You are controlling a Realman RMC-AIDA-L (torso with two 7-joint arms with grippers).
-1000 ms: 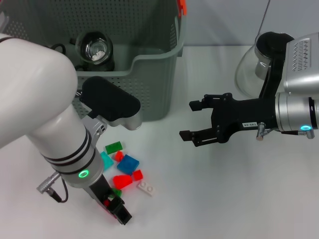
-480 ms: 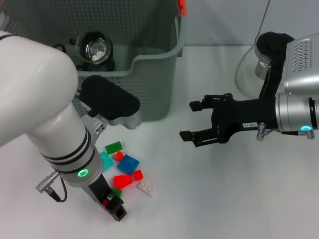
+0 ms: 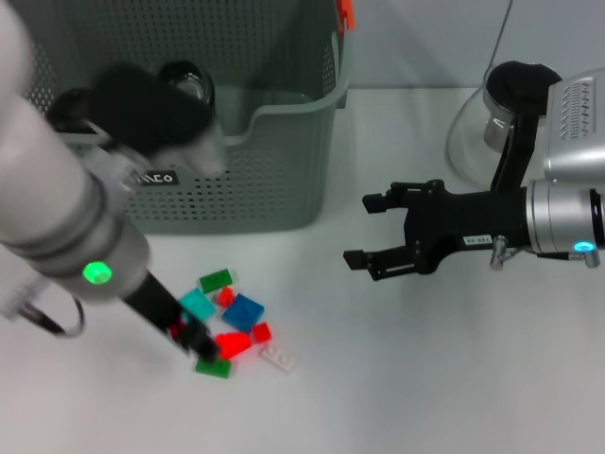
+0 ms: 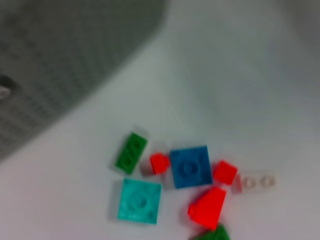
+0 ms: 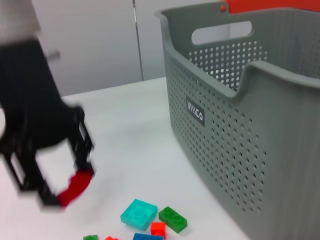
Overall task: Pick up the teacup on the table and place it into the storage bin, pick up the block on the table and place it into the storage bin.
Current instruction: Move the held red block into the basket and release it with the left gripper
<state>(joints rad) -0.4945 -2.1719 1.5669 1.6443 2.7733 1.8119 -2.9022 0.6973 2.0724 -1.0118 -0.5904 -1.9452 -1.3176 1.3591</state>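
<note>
Bright even light; left arm (image 3: pixel 66 208) motion-blurred, soft shadows

Grey-green perforated storage bin (image 3: pixel 284 180) upright on the table; loose coloured blocks (image 3: pixel 243 312) lie before it

Not much to read here tbh. Only real text is the small black label (image 3: pixel 157 178) w/ white letters on the front wall of the storage bin (image 3: pixel 284 180). In the head view only the tail end shows, looks like "ACO", the rest is cut off by the left arm. In the right wrist view the same label (image 5: pixel 195 111) sits on the bin (image 5: pixel 240 150) wall and reads smth like "VILLCO", can't make out each letter for sure. There's also a tiny white sticker (image 3: pixel 472 240) on the right tool (image 3: pixel 376 232) w/ dark print, way too small to read. No other nrs or signs legible.
</note>
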